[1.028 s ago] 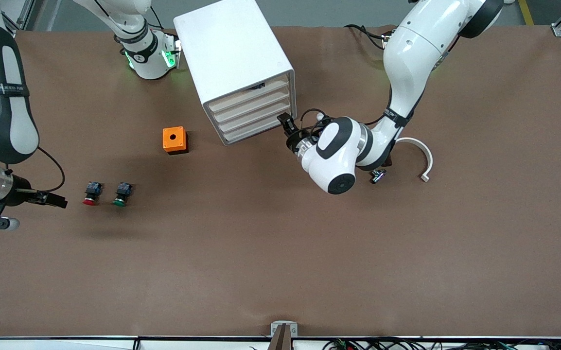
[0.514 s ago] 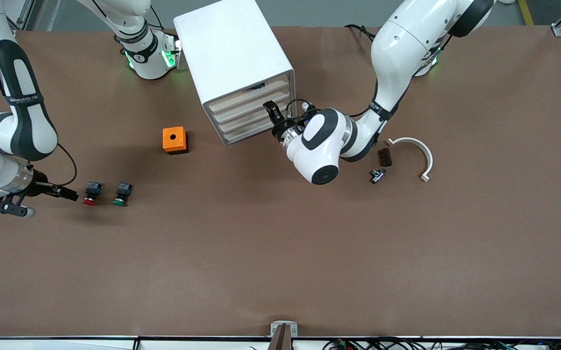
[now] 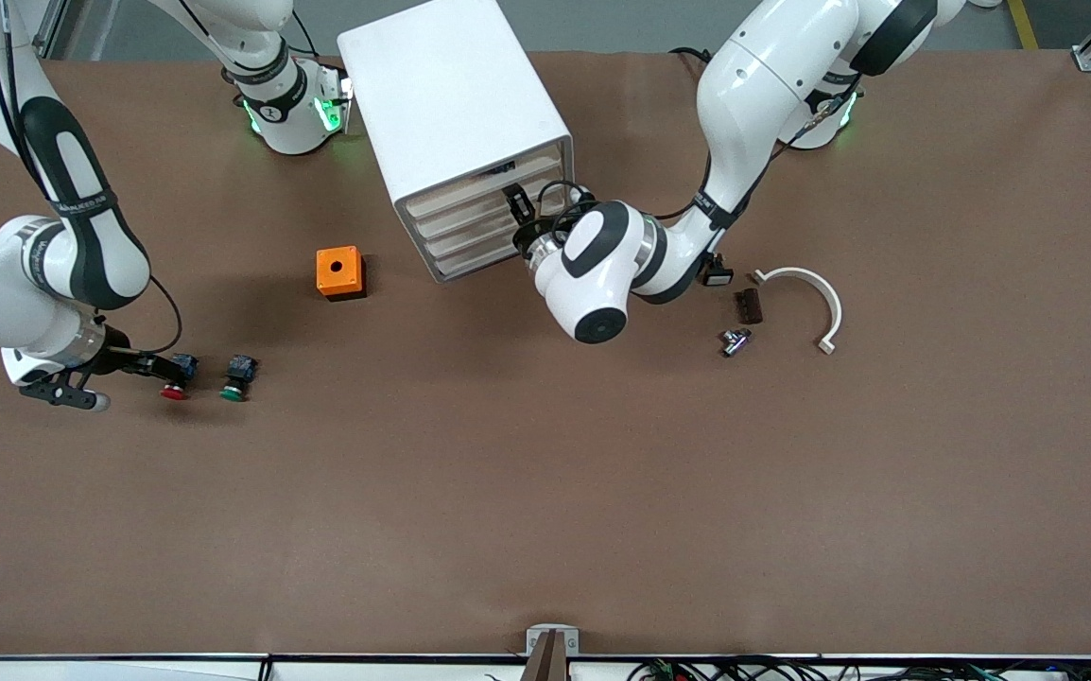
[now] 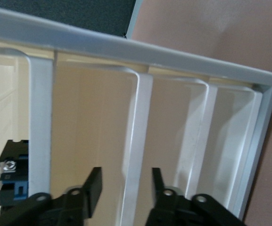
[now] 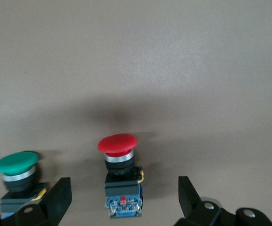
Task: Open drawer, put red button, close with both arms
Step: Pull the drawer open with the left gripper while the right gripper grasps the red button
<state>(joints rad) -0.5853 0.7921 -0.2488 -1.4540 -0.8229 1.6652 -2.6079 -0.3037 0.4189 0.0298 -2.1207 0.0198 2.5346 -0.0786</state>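
Observation:
The red button (image 3: 173, 387) lies on its side on the brown table, toward the right arm's end, with a green-capped button (image 3: 234, 377) beside it. My right gripper (image 3: 164, 367) is low at the red button and open. In the right wrist view the red button (image 5: 119, 175) lies between my right gripper's (image 5: 124, 188) spread fingers without touching them. The green button (image 5: 16, 181) is just outside one finger. My left gripper (image 3: 514, 204) is at the front of the white drawer cabinet (image 3: 451, 113). In the left wrist view the left gripper (image 4: 125, 181) is open, its fingers either side of a white drawer edge (image 4: 136, 141).
An orange box (image 3: 338, 271) with a hole on top stands near the cabinet. A white curved piece (image 3: 815, 295), a small dark block (image 3: 748, 305) and a small metal part (image 3: 734, 341) lie toward the left arm's end. A black-blue part (image 4: 12, 175) shows inside the cabinet.
My right gripper has moved in over the table to the red button and now straddles it. My left gripper has slid along the cabinet front toward the right arm's end.

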